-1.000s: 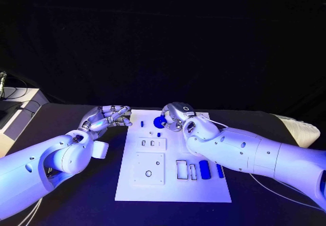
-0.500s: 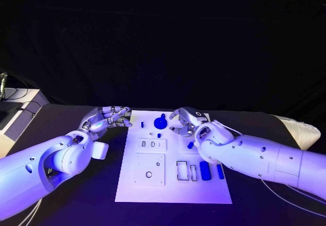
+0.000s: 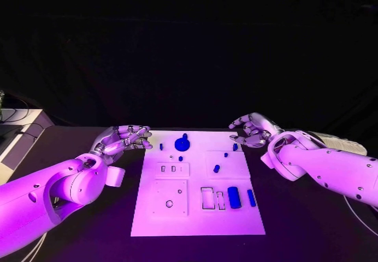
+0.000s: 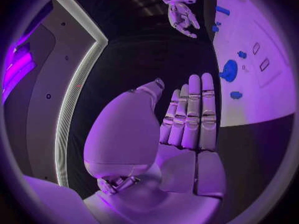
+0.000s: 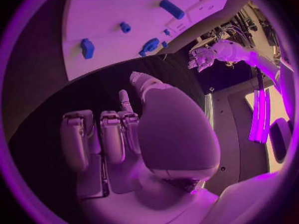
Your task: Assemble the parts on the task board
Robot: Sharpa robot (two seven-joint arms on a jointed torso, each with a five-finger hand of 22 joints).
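Head view: task board [image 3: 197, 218] lies between left robot hand [image 3: 126, 137] and right robot hand [image 3: 252, 130]

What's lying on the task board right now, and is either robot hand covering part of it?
On the task board: a round blue part at the far edge, small blue pieces mid-board, and a blue bar near the rectangular slots. Left robot hand and right robot hand sit off its sides, the right hand's fingertips covering its far right corner.

No readable text, labels or numbers anywhere.
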